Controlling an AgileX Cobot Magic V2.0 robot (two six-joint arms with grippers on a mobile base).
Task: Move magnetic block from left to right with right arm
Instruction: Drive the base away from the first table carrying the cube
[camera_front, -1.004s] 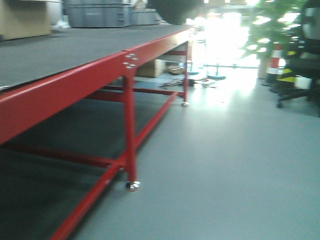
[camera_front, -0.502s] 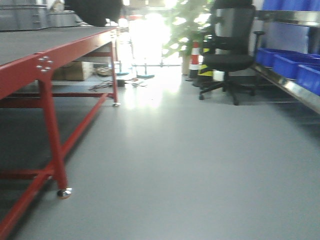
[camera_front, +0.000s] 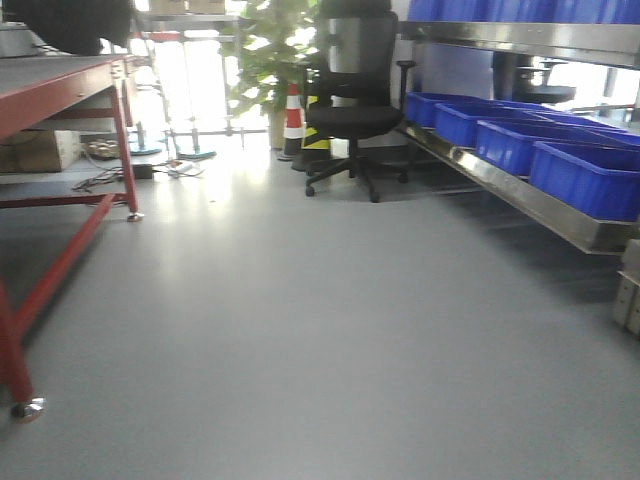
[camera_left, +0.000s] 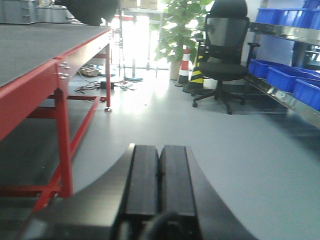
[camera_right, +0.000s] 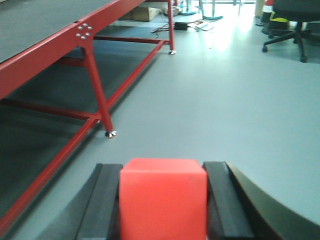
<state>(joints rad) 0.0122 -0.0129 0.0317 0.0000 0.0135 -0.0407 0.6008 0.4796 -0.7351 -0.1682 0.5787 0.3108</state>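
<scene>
The magnetic block, a red cube, fills the bottom of the right wrist view, clamped between the two dark jaws of my right gripper, which is shut on it above the grey floor. In the left wrist view my left gripper is shut, its two black pads pressed together with nothing between them. Neither gripper nor the block shows in the front-facing view.
A red-framed table with a dark top stands at the left. A black office chair, a striped cone and a plant stand ahead. Blue bins line a metal shelf on the right. Grey floor lies between.
The front-facing view has swung to the right: the red table slid from the middle to the left edge, and the chair and blue bins came into view.
</scene>
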